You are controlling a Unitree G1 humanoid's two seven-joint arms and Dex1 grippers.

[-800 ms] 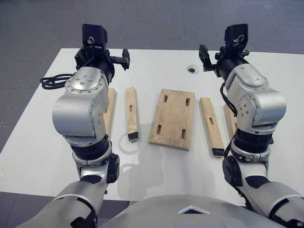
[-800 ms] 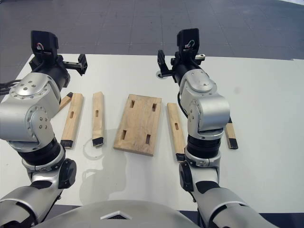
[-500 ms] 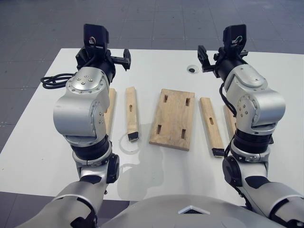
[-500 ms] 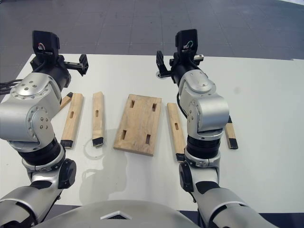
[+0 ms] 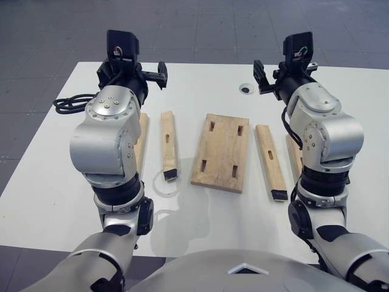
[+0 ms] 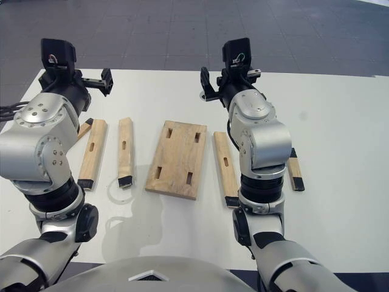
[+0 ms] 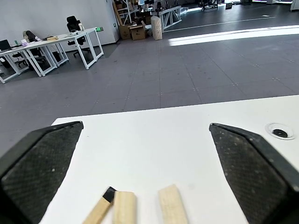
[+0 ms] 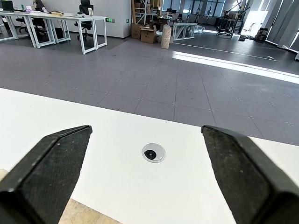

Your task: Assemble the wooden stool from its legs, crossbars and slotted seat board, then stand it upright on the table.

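Evidently empty, the left gripper point(image 5: 157, 73) and right gripper point(image 5: 260, 75) are held wide apart; a leg point(image 5: 168, 145) should be gripped mid-length, its bare end kept free for the seat board point(image 5: 221, 151).

One seat board point(image 6: 176, 158) with four slots. Six long wooden pieces lie beside it. Three are on the left: a thin piece point(image 6: 82, 129), a left outer leg point(image 6: 92, 152) and a left inner leg point(image 6: 124, 149). Three are on the right: a right leg point(image 6: 223, 159), a half-hidden piece point(image 6: 295, 170) and a thin piece. One table point(image 6: 340, 121), one grommet point(image 5: 245, 89), one black cable point(image 5: 67, 103)
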